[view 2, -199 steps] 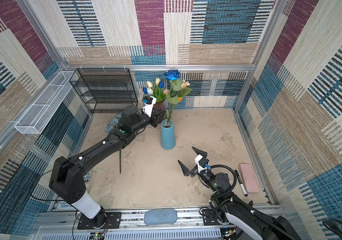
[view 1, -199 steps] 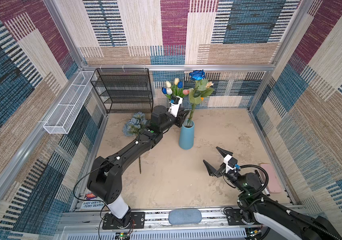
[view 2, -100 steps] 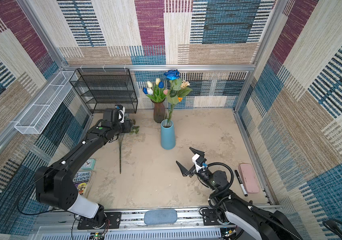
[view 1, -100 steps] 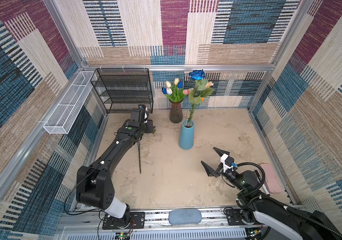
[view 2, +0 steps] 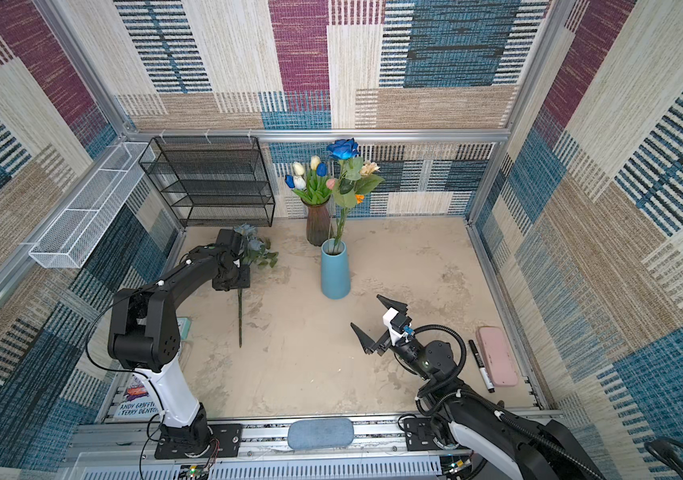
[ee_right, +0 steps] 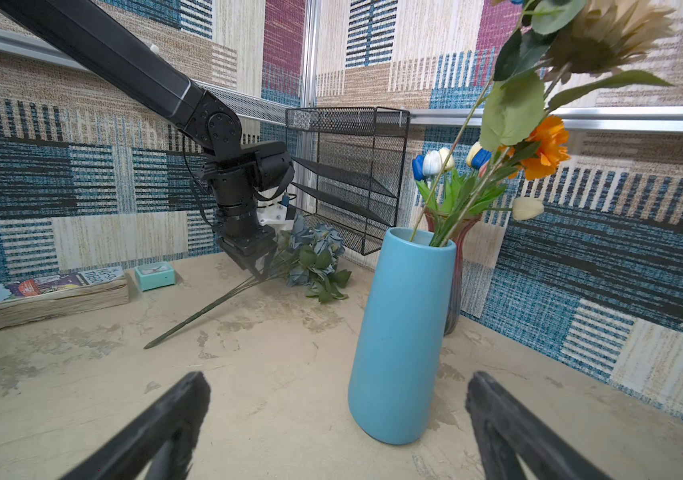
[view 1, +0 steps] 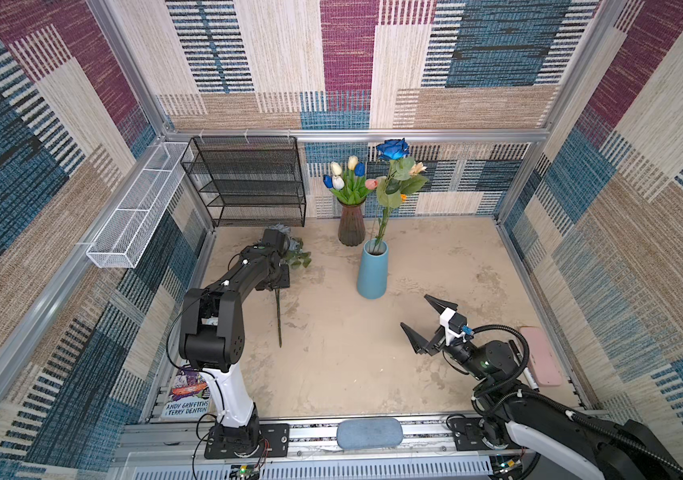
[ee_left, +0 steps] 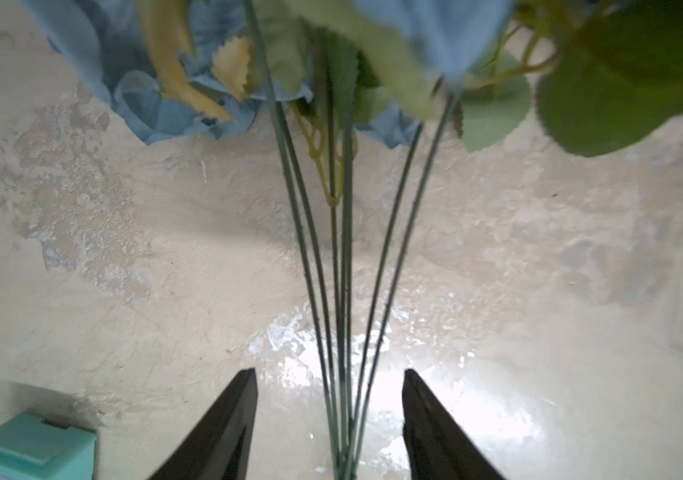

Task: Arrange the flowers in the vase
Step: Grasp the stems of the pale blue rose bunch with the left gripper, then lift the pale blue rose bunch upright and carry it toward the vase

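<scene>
A dusty-blue rose bunch (view 1: 296, 253) (view 2: 254, 245) lies on the table at the back left, its long stem (view 1: 278, 316) pointing to the front. My left gripper (ee_left: 329, 374) hangs over it, open, and the thin stems (ee_left: 344, 291) run between the fingers without touching them. The blue vase (view 1: 372, 270) (ee_right: 402, 332) holds a bright-blue rose (view 1: 392, 148) with beige and orange blooms. Behind it a brown vase (view 1: 351, 224) holds the tulips (view 1: 346, 180). At the front right, my right gripper (view 1: 414, 311) (ee_right: 337, 376) is open and empty, facing the blue vase.
A black wire shelf (view 1: 248, 183) stands at the back left and a white wire basket (view 1: 136, 208) hangs on the left wall. Books (view 1: 188, 395) and a teal clock (ee_right: 154, 274) lie along the left edge. A pink case (view 1: 541, 357) and marker (view 2: 482, 365) lie far right.
My left gripper has left the brown vase, swung left and come down over the dusty-blue bunch, its jaws opening wider. The right gripper has barely shifted.
</scene>
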